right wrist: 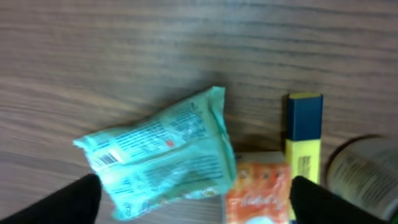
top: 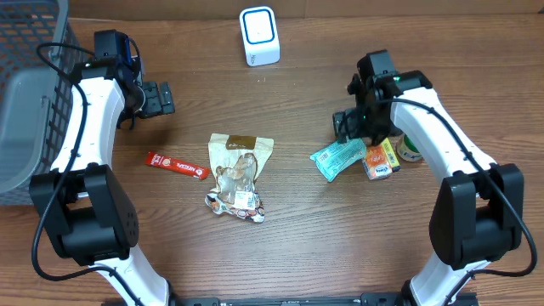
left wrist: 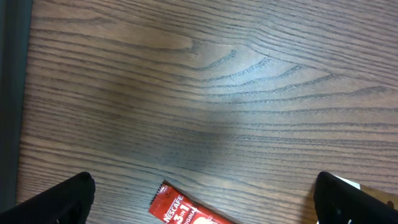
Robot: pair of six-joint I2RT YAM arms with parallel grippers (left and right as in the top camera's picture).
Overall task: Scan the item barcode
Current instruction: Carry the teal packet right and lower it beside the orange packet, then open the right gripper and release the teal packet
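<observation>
**Right jaws spread wide over the teal packet, scanner waits at the far edge**

Down at the right side, the right gripper [top: 350,127] hangs just above the teal packet [right wrist: 158,152], jaws wide, and the wrist view puts one black fingertip [right wrist: 81,196] in each lower corner with the packet lying flat on the wood between them, gripped by neither. It's a soft, crinkly pillow pack with a glossy film, fine print across its face and a small barcode [right wrist: 102,160] near its left end, facing up. Touching its right edge sits a small orange box [right wrist: 261,190]. Beside that is a blocky yellow highlighter [right wrist: 303,140] with a dark blue cap, then a rounded can [top: 410,149], blurred at the wrist.

Over on the left, the left gripper [top: 161,98] is spread wide too, holding nothing, above bare grained table [top: 297,238]. A slim red stick sachet [top: 177,165] lies near it, and a crumpled clear snack bag [top: 239,176] sits mid-table.

The scanner [top: 259,36], a white rounded block with a blue ring, stands at the far edge, well apart from the packet. A grey mesh basket [top: 25,93] fills the left corner
</observation>
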